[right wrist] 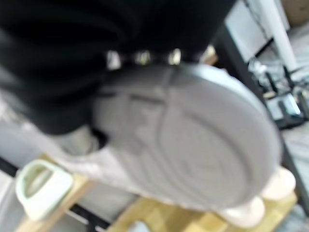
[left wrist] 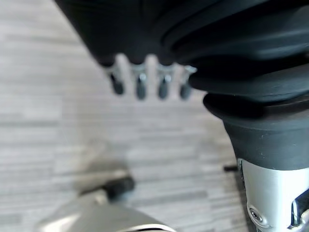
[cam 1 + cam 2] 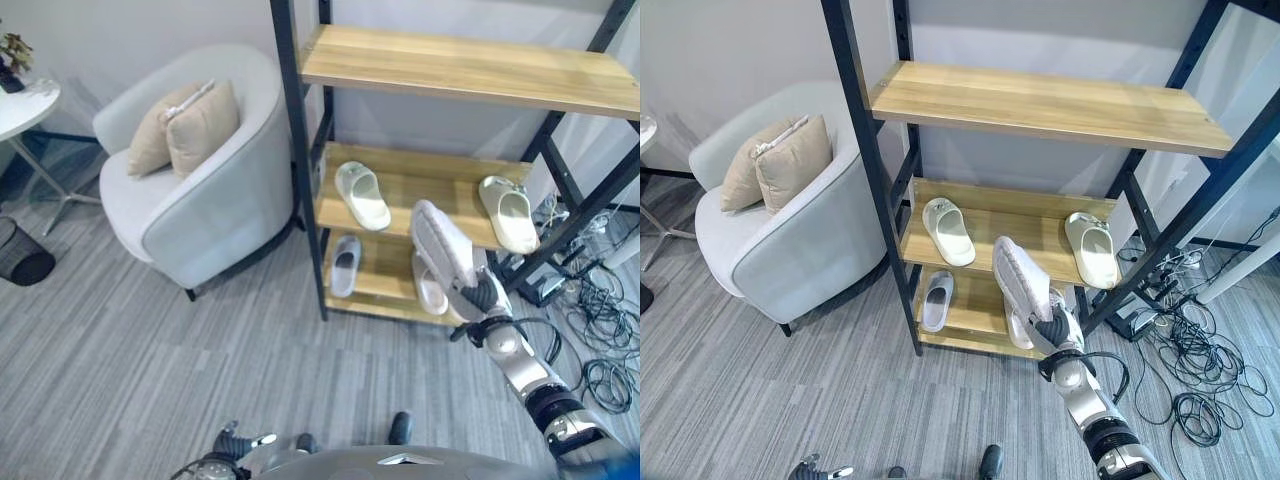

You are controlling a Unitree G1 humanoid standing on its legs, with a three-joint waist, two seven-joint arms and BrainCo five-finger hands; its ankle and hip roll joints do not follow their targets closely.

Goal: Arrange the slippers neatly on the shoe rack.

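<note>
The right hand (image 3: 487, 292) is raised in front of the shoe rack (image 3: 400, 190), its fingers clamped on a grey slipper (image 3: 443, 243). The slipper stands up from the hand toward 11 o'clock, tilted, its sole turned to the robot — in the right wrist view that sole (image 1: 193, 145) sits right against the hand's dark cover. It hangs in front of the middle and bottom shelves, not resting on either.

On the middle shelf lie two cream slippers: one (image 3: 362, 195) at 10 o'clock from the held slipper, the other (image 3: 508, 213) at 2 o'clock, near the rack's right post. On the bottom shelf a grey slipper (image 3: 346, 264) lies at 9 o'clock, and a pair of pale slippers (image 3: 429, 285) lies just behind the hand, partly hidden by it. The top shelf (image 3: 470, 68) is bare wood.

The left hand (image 2: 149, 82) hangs low over the striped grey floor (image 3: 150, 370), fingers relaxed and apart.

An armchair (image 3: 190, 170) with two cushions (image 3: 185, 127) stands left of the rack.
</note>
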